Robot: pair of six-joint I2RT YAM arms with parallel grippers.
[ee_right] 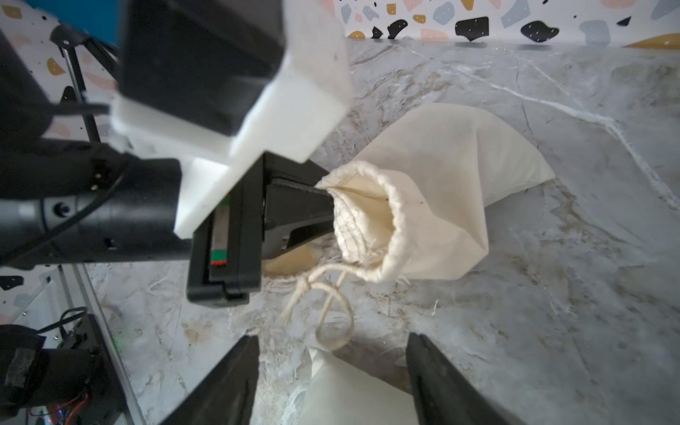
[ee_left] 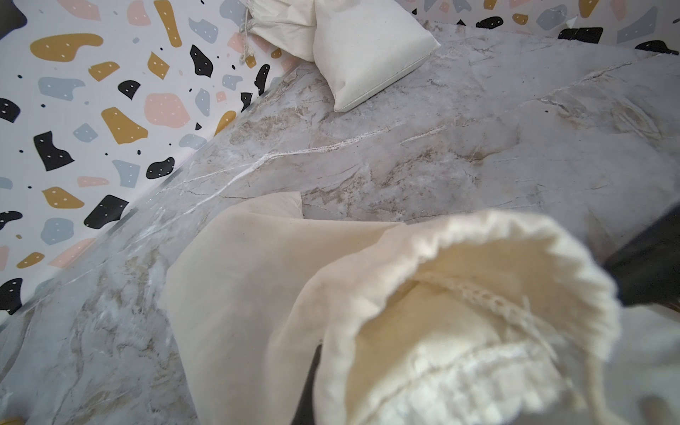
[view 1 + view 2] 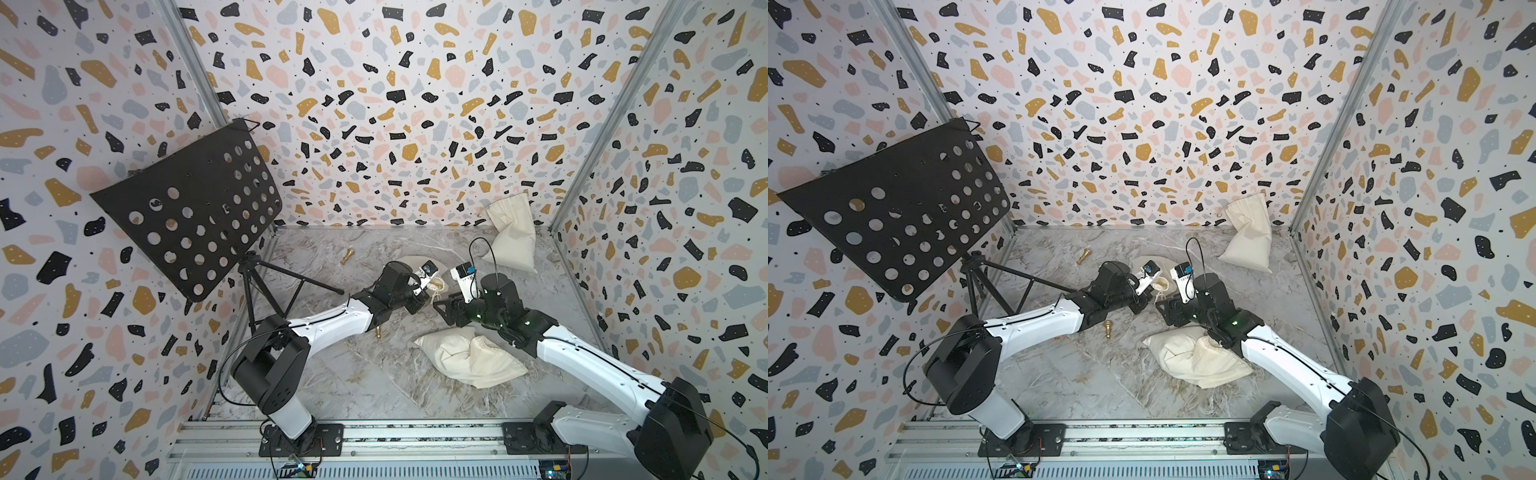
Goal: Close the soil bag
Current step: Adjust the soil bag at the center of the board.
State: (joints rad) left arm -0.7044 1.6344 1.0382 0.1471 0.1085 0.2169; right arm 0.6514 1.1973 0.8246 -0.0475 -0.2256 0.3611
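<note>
While left gripper (image 1: 325, 192) clamps the rim of the soil bag (image 1: 445, 191), its mouth gapes, drawstring (image 1: 312, 281) slack beside the bag, right gripper (image 1: 333, 340) open near it: cinching not yet done.

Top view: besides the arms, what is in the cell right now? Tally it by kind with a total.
Cream cloth bags: 3 (back bag, front bag, open bag pinched at its rim by the left gripper)
Gold pegs: 2 (far peg, near peg)
Black music stand: 1
Total: 6
</note>
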